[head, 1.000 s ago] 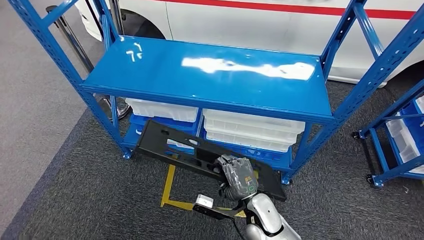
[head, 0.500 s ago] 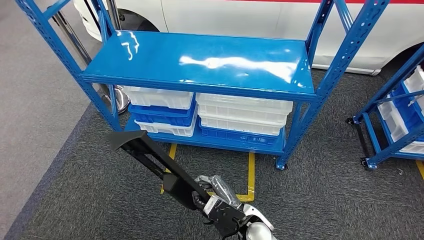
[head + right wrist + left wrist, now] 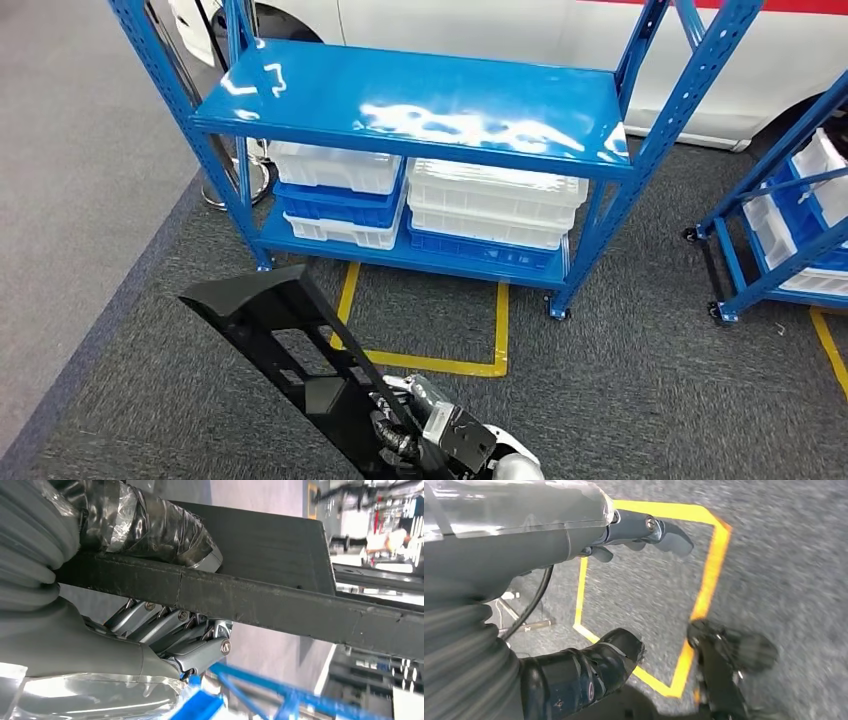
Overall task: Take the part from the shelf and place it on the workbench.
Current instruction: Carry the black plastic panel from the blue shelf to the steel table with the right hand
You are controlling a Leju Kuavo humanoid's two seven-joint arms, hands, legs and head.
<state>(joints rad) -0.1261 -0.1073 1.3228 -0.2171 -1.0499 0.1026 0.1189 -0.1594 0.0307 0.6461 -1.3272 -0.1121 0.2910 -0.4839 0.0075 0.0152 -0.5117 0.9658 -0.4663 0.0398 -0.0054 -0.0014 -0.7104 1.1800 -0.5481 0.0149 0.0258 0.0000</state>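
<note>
One long black part (image 3: pixel 290 370) slants across the lower left of the head view, its wide end up and away from the robot, above the grey carpet (image 3: pixel 640 380), its near end running down to the right hand (image 3: pixel 425 435) at the bottom edge. It is clear of the shelf and held in the air, in front of the rack. The right wrist view shows that hand (image 3: pixel 150 605) clamped on the part (image 3: pixel 280 575): the taped thumb lies over one face of the black bar and the fingers (image 3: pixel 165 630) are curled tight against the other face, so the bar is gripped between them.

Behind the part stands the blue shelf (image 3: pixel 420 100), its top board bare and shiny. Under that board, white and blue bins (image 3: pixel 340 190) are stacked at the left and more bins (image 3: pixel 495 215) at the right. On the carpet in front of the rack runs a square of yellow tape (image 3: pixel 500 330). A white car (image 3: pixel 520 25) stands behind the shelf, and a second blue rack (image 3: pixel 790 220) with bins stands at the far right.

The left hand (image 3: pixel 624 580) hangs over the carpet and the tape (image 3: pixel 709 575), holding nothing, thumb and fingers (image 3: pixel 669 530) apart.
</note>
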